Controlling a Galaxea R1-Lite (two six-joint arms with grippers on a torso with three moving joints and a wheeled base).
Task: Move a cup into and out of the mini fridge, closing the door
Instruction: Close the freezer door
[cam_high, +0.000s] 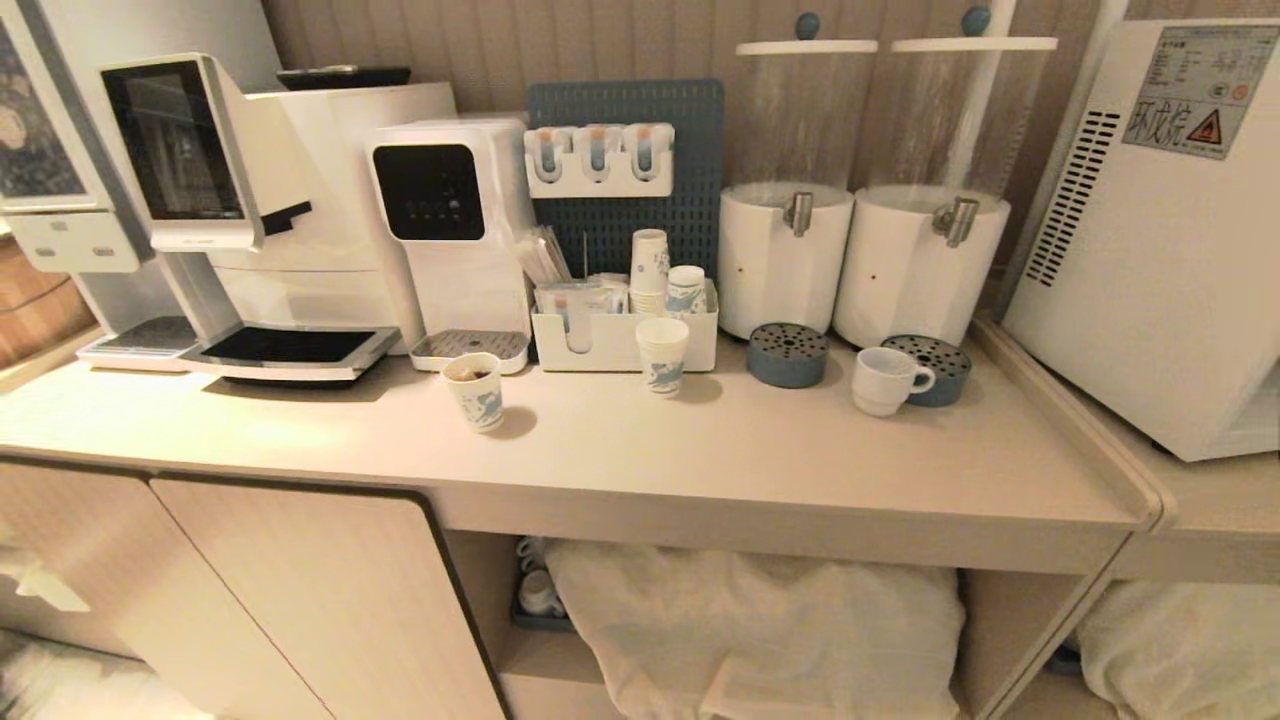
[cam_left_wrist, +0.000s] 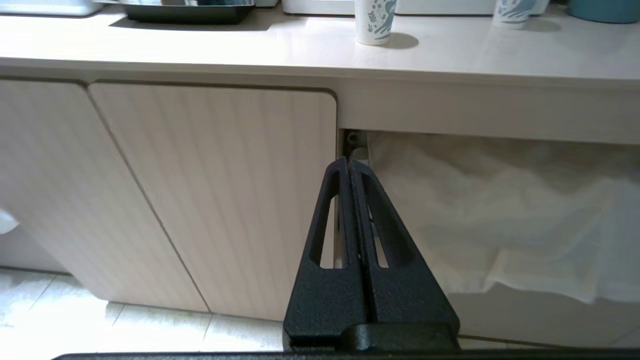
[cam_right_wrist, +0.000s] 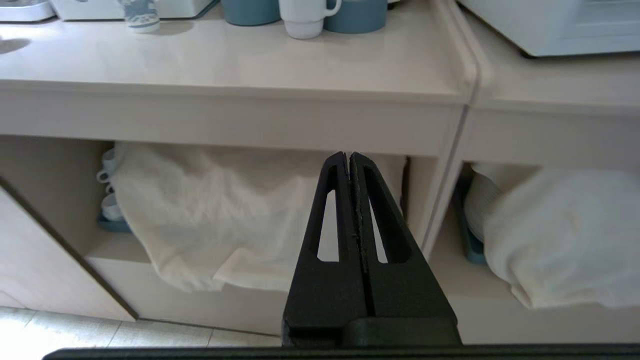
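Sitting on the worktop (cam_high: 700, 450), the cup (cam_high: 884, 380) touches a blue drip tray (cam_high: 935, 368) by the mini fridge (cam_high: 1160, 250). My left gripper (cam_left_wrist: 348, 162) and right gripper (cam_right_wrist: 348, 156) hang low with jaws closed, holding nothing.

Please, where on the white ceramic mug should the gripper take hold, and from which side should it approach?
Probably the cup body, from the front counter edge. It stands upright beside a blue drain dish, its loop handle turned right toward the mini fridge. Fingers closing across its round wall just under the rim would avoid the handle and the dish behind.
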